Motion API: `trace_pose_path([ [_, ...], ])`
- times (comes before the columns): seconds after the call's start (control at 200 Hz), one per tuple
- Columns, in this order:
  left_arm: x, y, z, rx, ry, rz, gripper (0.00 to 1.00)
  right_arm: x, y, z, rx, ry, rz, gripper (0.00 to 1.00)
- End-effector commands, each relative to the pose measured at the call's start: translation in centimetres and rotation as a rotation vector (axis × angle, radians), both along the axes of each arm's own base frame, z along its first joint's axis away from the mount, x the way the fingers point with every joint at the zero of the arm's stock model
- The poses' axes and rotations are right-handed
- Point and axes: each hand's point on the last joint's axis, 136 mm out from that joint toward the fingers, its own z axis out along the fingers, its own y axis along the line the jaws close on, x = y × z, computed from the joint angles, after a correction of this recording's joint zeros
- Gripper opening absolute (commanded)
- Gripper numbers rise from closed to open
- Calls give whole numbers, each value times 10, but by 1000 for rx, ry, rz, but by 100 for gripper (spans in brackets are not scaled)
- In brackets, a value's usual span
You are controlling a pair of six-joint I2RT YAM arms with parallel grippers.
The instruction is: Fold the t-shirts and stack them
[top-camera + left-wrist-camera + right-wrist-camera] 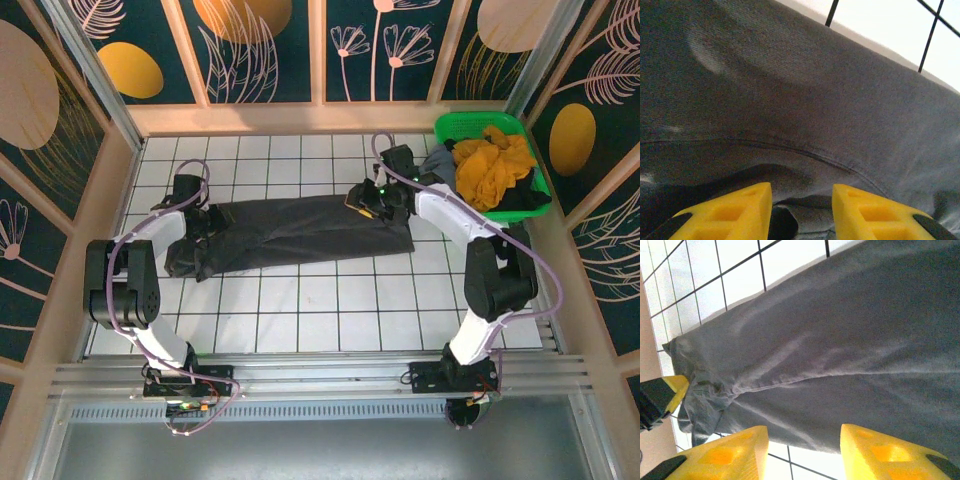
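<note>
A large dark charcoal-grey t-shirt [300, 232] lies folded into a long band across the tiled table. My left gripper [207, 228] rests over its left end, which is bunched. In the left wrist view this gripper [801, 194] is open, its yellow fingers [747, 207] apart just above a small fold of the cloth [805, 100]. My right gripper [363, 204] hovers at the shirt's right end. In the right wrist view it [804, 435] stands open over the shirt's near edge [830, 390], gripping nothing. More t-shirts fill the basket: mustard-yellow [490, 165], lighter grey [440, 160] and black [522, 203].
The green plastic basket [447, 124] stands at the back right corner, just right of my right arm. White tiled table [320, 310] runs in front of the shirt, with wooden walls at the left, back and right.
</note>
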Motion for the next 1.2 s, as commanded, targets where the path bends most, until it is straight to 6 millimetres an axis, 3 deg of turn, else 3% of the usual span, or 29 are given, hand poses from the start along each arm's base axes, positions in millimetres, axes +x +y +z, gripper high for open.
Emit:
trace_pose_path([
  [0.0, 0, -4, -7, 20, -17, -61, 37, -5, 4, 16, 53, -19, -10, 43],
  [0.22, -2, -7, 0, 46, -33, -73, 38, -5, 4, 17, 53, -18, -19, 43],
  [0.315, -11, -6, -14, 49, 5, -79, 38, -4, 5, 19, 60, -20, -17, 43],
  [0.435, -11, -9, -16, 48, 9, -91, 37, -3, 6, 20, 63, -20, -17, 43],
  [0.716, -17, -14, -8, 44, -1, -82, 20, -3, 6, 17, 63, -15, -17, 43],
  [0.966, -34, -17, -1, 14, 23, -43, 4, -3, 6, 11, 64, -5, -23, 42],
  [1.196, -58, -31, 11, -92, 56, 5, 0, -3, 7, 7, 63, 3, -24, 42],
])
